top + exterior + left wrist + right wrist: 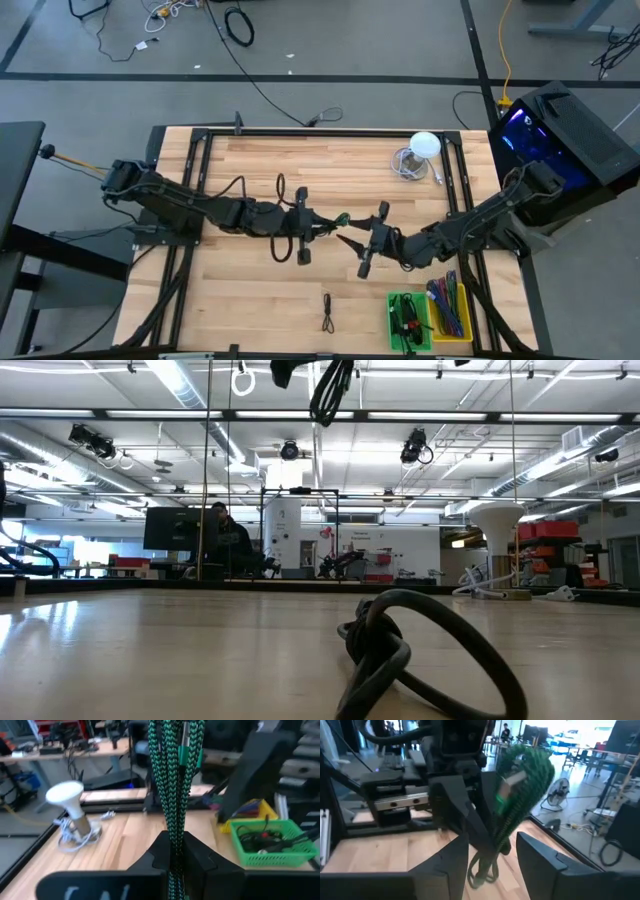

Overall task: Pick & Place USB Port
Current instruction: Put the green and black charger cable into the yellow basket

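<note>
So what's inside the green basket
The green basket holds a tangle of dark cables. Its floor beneath them is covered, so anything lying under the tangle cannot be seen. The yellow bin beside it holds coloured cables.

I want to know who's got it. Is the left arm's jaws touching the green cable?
Touching. In the left wrist view the left gripper is shut on the green braided cable, whose strands run straight down between its jaws.
</note>
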Robot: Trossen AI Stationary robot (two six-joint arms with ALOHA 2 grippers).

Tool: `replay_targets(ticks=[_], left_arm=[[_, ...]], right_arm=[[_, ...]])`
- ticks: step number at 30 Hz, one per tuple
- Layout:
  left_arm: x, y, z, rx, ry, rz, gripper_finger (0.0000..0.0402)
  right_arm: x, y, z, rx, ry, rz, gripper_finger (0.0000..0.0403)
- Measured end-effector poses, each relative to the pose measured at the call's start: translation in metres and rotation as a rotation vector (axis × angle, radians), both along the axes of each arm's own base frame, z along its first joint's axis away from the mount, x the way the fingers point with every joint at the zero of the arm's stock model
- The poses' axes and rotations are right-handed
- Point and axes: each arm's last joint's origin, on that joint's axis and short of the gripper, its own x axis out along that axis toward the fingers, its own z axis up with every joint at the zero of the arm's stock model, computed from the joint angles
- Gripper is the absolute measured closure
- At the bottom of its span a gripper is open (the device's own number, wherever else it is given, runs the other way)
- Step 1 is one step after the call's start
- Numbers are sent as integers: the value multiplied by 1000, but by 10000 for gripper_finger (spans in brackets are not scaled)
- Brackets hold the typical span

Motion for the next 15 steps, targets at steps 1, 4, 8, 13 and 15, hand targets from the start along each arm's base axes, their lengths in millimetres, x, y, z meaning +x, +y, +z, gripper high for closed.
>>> replay_targets(ticks=[1, 4, 8, 13, 15], left_arm=[[0, 0, 2, 1, -15, -8, 375], [1, 0, 4, -9, -43, -32, 375], [1, 0, 5, -10, -48, -33, 375], [6, 2, 0, -7, -45, -13, 375], [9, 5, -2, -7, -58, 8, 368]], right_arm=[[1, -2, 1, 5, -8, 8, 237], [5, -8, 4, 26, -40, 16, 237], [10, -18, 6, 41, -65, 3, 248], [13, -27, 6, 52, -70, -20, 349], [14, -29, 6, 48, -58, -31, 383]])
